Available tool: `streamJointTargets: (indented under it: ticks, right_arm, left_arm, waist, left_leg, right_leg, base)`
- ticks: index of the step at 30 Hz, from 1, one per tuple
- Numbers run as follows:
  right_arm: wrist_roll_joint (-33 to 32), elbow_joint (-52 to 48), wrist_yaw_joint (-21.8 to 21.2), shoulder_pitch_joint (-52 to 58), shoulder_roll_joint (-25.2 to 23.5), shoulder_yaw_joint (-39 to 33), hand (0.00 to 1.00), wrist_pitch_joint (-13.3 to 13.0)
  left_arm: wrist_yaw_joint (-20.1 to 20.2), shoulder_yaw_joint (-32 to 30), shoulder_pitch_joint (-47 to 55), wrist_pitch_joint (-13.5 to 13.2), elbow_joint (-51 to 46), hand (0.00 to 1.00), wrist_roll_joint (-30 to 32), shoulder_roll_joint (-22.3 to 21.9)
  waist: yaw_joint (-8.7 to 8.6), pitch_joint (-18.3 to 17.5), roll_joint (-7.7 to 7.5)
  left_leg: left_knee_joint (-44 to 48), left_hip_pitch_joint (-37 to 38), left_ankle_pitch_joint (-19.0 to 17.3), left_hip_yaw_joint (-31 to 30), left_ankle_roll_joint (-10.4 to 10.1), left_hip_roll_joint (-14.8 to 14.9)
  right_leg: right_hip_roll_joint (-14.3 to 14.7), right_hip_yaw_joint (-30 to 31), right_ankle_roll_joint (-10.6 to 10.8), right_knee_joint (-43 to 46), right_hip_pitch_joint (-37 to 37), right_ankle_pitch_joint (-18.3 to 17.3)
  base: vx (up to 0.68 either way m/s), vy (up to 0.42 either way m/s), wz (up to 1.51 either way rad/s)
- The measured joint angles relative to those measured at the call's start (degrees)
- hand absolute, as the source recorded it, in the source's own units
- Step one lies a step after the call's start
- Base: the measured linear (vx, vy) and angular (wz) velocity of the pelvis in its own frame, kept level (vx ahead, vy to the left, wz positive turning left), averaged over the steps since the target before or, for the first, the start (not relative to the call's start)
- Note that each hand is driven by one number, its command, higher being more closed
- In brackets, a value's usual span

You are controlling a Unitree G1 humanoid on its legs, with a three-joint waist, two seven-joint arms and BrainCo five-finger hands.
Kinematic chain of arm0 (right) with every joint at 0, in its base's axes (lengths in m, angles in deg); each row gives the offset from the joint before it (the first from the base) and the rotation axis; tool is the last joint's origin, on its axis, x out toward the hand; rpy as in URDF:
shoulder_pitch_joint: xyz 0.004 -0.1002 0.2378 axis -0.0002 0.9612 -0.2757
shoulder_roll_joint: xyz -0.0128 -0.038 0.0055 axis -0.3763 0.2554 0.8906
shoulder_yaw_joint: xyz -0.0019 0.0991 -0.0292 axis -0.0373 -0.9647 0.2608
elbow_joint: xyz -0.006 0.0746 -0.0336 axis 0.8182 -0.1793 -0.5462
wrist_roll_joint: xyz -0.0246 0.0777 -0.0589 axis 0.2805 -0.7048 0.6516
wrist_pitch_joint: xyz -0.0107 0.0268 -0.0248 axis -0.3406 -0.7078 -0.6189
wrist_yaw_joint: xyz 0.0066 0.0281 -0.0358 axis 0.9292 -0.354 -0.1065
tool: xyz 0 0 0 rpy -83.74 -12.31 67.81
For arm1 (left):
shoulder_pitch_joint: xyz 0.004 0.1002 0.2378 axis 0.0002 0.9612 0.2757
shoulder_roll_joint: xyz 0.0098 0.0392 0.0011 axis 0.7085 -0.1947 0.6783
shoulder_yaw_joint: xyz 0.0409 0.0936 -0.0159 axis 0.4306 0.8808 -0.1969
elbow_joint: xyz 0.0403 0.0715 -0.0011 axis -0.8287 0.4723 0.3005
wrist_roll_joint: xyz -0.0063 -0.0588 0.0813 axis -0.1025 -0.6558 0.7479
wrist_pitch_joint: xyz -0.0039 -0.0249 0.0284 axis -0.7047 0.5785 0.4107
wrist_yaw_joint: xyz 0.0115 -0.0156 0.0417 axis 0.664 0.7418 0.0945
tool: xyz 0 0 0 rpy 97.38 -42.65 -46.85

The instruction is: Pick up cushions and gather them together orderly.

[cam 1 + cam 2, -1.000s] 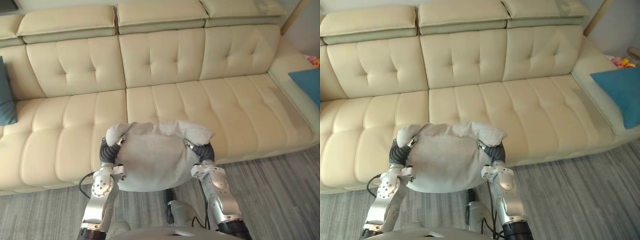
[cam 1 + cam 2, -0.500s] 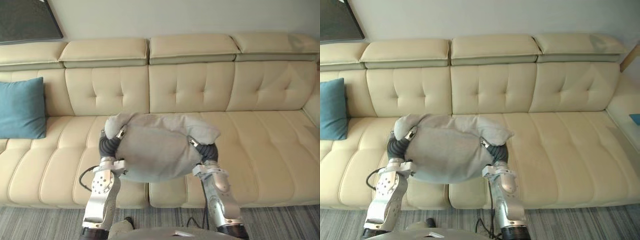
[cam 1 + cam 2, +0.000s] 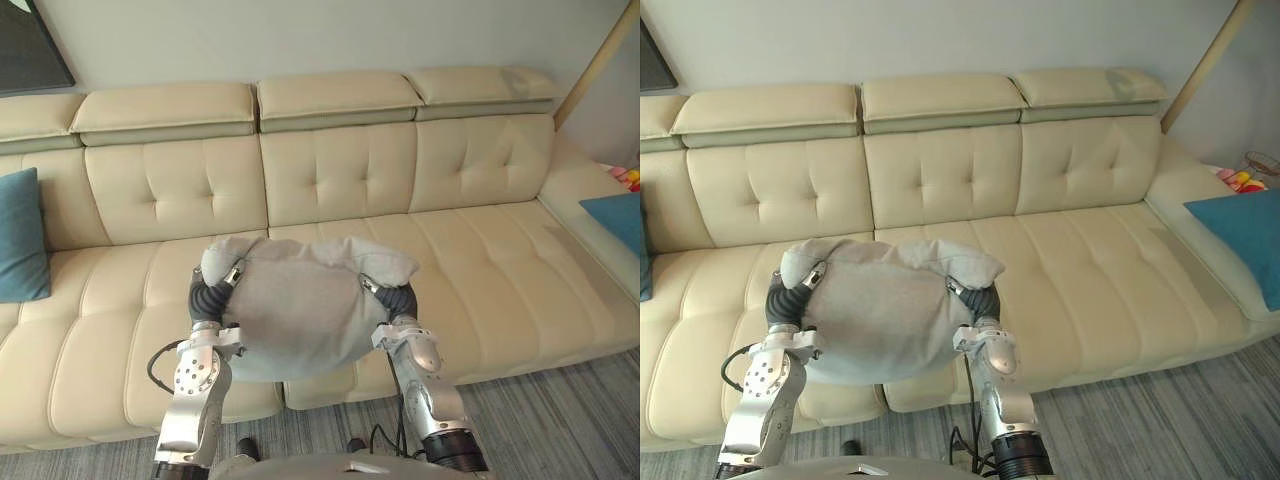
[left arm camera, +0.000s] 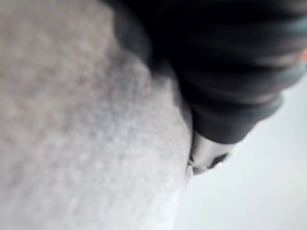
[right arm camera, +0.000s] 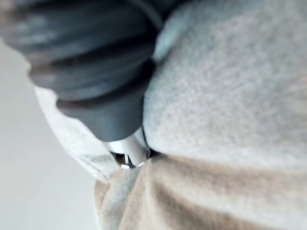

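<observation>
In front of the cream tufted leather sofa (image 3: 335,180), a plump grey fabric cushion (image 3: 295,312) is held off the floor between the robot's two hands, roughly level with the near edge of the middle seat. The left hand (image 3: 207,296) presses against the cushion's left side and the right hand (image 3: 399,298) against its right side. The soft cover bulges over both of them at the far corners. Each hand's dark ribbed cover is sunk into the fabric, and both wrist views show that cover hard against the grey cloth. Whether either hand grips the cushion or only presses flat against it, I cannot tell.

A teal square cushion (image 3: 20,238) stands upright against the backrest at the far left end of the sofa. A second teal cushion (image 3: 1243,235) rests at the sofa's right armrest, well apart from the first and from the grey one. The middle and right seats of the sofa are bare. Grey striped carpet (image 3: 565,410) covers the floor in front of the sofa. A dark framed panel (image 3: 30,45) hangs on the wall at the far left, and a slanted wooden pole (image 3: 592,62) stands at the far right.
</observation>
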Motion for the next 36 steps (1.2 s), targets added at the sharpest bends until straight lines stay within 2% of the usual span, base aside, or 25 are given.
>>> streamJointTargets:
  ticks: [4,6,8,10,14,17,21,24,26,28,32,34,36]
  right_arm:
    - [0.00,1.21,3.39,-9.32,0.00,3.26,1.00,-0.06]
    - [0.37,1.25,6.22,-16.61,-0.03,6.00,1.00,-0.18]
    - [2.31,1.26,8.25,-20.79,-0.03,6.27,1.00,-0.29]
    - [4.47,1.26,11.59,-25.73,-0.06,6.27,1.00,-0.53]
    - [6.77,1.25,17.31,-36.40,-0.13,3.50,1.00,-1.42]
    - [6.90,1.22,20.38,-43.29,-0.60,0.49,1.00,-2.06]
    - [7.37,1.19,24.10,-48.80,-2.38,-3.09,1.00,-3.88]
    - [7.90,1.19,26.29,-50.86,-3.02,-4.40,1.00,-4.11]
    - [7.89,1.18,27.20,-53.52,-2.96,-6.80,1.00,-4.38]
    - [7.81,1.19,27.71,-55.06,-2.74,-7.70,1.00,-4.58]
    - [6.86,1.25,27.77,-58.12,-2.72,-9.61,1.00,-4.87]
    - [5.88,3.43,27.61,-61.93,-2.65,-9.54,1.00,-5.07]
    - [5.50,3.67,27.61,-64.31,-2.66,-9.54,1.00,-5.10]
  left_arm:
    - [-3.50,-2.40,-7.61,-0.19,2.69,1.00,-0.06,2.02]
    - [-7.01,-4.53,-13.49,-0.45,4.35,1.00,-0.07,3.65]
    - [-9.30,-5.54,-17.83,-0.97,6.36,1.00,-0.06,4.24]
    - [-12.50,-5.58,-23.51,-1.61,8.41,1.00,-0.07,5.24]
    - [-16.94,-6.24,-38.09,-2.15,12.30,1.00,-0.01,7.10]
    - [-18.70,-6.52,-48.39,-2.25,17.43,1.00,0.02,9.26]
    - [-19.99,-7.30,-58.55,-2.25,22.42,1.00,-0.01,9.85]
    - [-20.10,-7.55,-63.86,-2.24,25.23,1.00,-0.02,9.81]
    - [-20.15,-7.57,-68.66,-2.24,27.58,1.00,-0.02,9.80]
    - [-20.19,-7.48,-70.88,-2.24,28.48,1.00,0.00,9.87]
    - [-20.22,-8.19,-73.62,-2.22,30.79,1.00,-0.05,9.89]
    - [-20.18,-10.42,-73.83,-2.20,31.03,1.00,-0.06,9.89]
    - [-20.14,-11.68,-74.74,-2.26,31.03,1.00,-0.05,9.92]
  waist:
    - [1.03,1.09,0.50]
    - [1.70,1.68,0.84]
    - [2.47,3.08,1.49]
    - [3.38,3.68,2.46]
    - [3.47,4.93,4.11]
    - [3.67,6.08,5.00]
    - [4.01,7.49,6.23]
    - [3.99,7.99,6.89]
    - [3.94,9.44,8.33]
    - [4.11,9.71,8.75]
    - [4.34,12.30,8.94]
    - [4.35,12.51,9.03]
    - [4.55,13.73,9.01]
  left_leg:
    - [0.43,-6.07,1.65,1.29,0.18,0.93]
    - [1.24,-11.18,2.59,1.77,0.25,1.84]
    - [1.15,-12.42,3.45,1.49,0.01,2.24]
    - [1.13,-14.70,4.18,0.73,-0.01,2.61]
    - [-1.00,-19.90,7.20,-1.40,-0.17,2.71]
    - [-1.21,-23.76,8.49,-2.21,-0.21,2.66]
    - [-1.22,-28.48,10.19,-2.31,-0.18,2.57]
    - [-1.25,-31.57,11.17,-2.74,-0.45,2.63]
    - [-1.27,-34.66,12.44,-4.11,-1.62,2.67]
    - [-1.30,-37.01,11.45,-4.12,-2.77,2.79]
    - [-1.31,-40.27,11.24,-3.07,-2.99,2.94]
    - [-1.27,-42.60,12.77,-2.42,-2.13,2.47]
    - [-1.27,-43.01,13.74,-2.44,-3.35,2.56]
  right_leg:
    - [0.96,1.42,0.09,-0.05,-6.42,2.67]
    - [1.59,1.69,0.17,0.08,-11.29,4.36]
    - [1.89,1.26,0.50,0.19,-12.41,5.00]
    - [2.28,0.67,1.02,1.12,-14.73,5.34]
    - [2.54,-1.73,1.09,3.35,-20.43,5.25]
    - [2.54,-2.00,1.20,5.27,-24.99,5.08]
    - [2.44,-1.95,1.33,7.25,-30.62,4.98]
    - [2.29,-2.16,1.46,8.75,-34.21,4.69]
    - [2.01,-3.14,1.19,10.62,-37.55,4.10]
    - [2.06,-3.34,1.10,12.51,-40.74,3.59]
    - [1.71,-3.20,1.18,14.66,-45.28,3.54]
    - [1.31,-3.03,0.99,16.51,-48.57,2.85]
    - [1.30,-3.09,0.77,17.15,-49.02,2.33]
  base:
    - [-0.10,-0.036,-0.19]
    - [-0.09,-0.044,-0.07]
    - [-0.04,-0.033,0.06]
    - [-0.02,-0.036,0.15]
    - [-0.03,-0.033,0.26]
    - [-0.05,-0.031,0.14]
    - [-0.02,-0.015,0.02]
    - [-0.01,-0.033,0.08]
    - [-0.02,-0.036,0.19]
    - [-0.03,-0.026,0.09]
    - [0.00,-0.009,-0.01]
    - [0.04,-0.013,0.01]
    - [0.05,-0.039,0.12]
